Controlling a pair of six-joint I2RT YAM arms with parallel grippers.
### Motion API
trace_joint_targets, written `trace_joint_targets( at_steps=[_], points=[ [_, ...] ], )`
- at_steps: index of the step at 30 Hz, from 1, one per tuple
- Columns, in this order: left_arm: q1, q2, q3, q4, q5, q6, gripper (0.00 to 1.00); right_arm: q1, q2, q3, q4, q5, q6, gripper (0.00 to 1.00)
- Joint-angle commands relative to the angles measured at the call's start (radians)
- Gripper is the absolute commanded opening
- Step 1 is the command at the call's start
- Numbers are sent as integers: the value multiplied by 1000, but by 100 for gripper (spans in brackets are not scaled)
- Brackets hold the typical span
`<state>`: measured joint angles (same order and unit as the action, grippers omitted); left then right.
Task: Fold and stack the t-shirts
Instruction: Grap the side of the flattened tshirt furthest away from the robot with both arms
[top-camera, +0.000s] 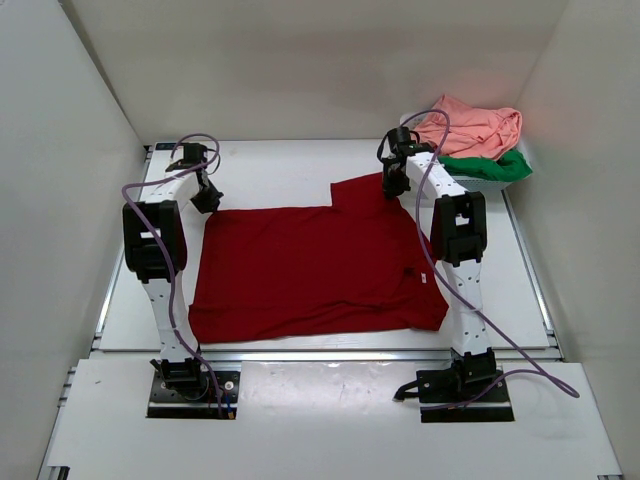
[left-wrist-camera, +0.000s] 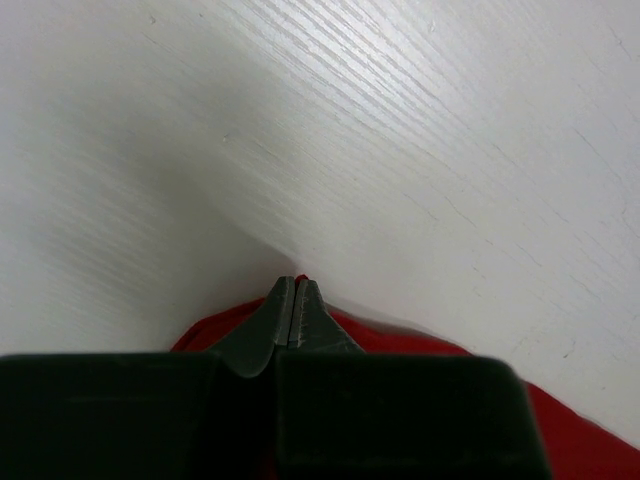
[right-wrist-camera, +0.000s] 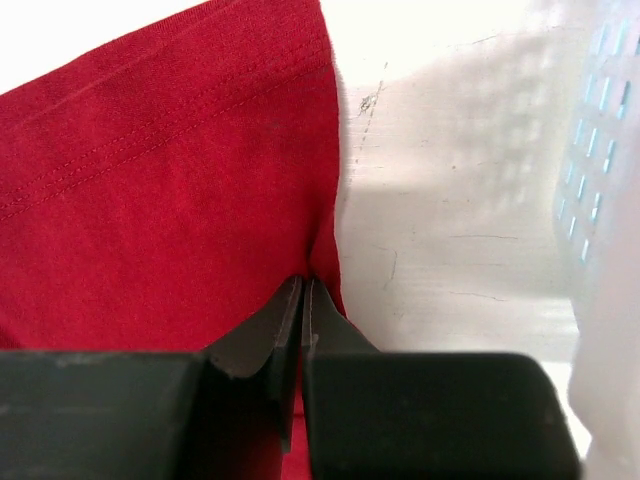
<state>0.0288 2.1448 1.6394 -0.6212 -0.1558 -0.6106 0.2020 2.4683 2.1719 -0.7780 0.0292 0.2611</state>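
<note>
Lying flat across the middle of the table (top-camera: 280, 165), the dark red t-shirt (top-camera: 310, 265) is spread out nearly square, with one short sleeve jutting toward the far right corner. The left gripper (top-camera: 207, 197) sits at the shirt's far left corner. In the left wrist view its two fingers are pressed together, with a sliver of red cloth caught at their tips and more red fabric spreading out beneath them, so it is clamped on that corner. The right gripper (top-camera: 393, 185) is at the jutting sleeve on the far right. In the right wrist view its fingers are likewise together, and the red cloth puckers where its edge runs in between them, close to the stitched hem, so it is clamped on the sleeve's edge. Just beyond the right arm, at the far right of the table, stands the white lattice basket (top-camera: 480, 183). The salmon pink t-shirt (top-camera: 475, 128) is heaped loosely on top of it, and the green t-shirt (top-camera: 495, 165) is bunched under the pink one, hanging over the basket's rim.
</note>
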Motion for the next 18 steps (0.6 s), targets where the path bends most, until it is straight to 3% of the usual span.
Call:
trace_joint_targets(
  at_steps=[1,9,18],
  points=[
    [5,-82,16,0,9,-8,0,-12,15,28,-18,21,-13,0],
    [8,-83,88,-40,32,-8,0,-30,-87,54,23,-73,-48,1],
    [25,-147,50,-54,82,9,0,-36,-253,-90,43,-129,-69,0]
  ],
)
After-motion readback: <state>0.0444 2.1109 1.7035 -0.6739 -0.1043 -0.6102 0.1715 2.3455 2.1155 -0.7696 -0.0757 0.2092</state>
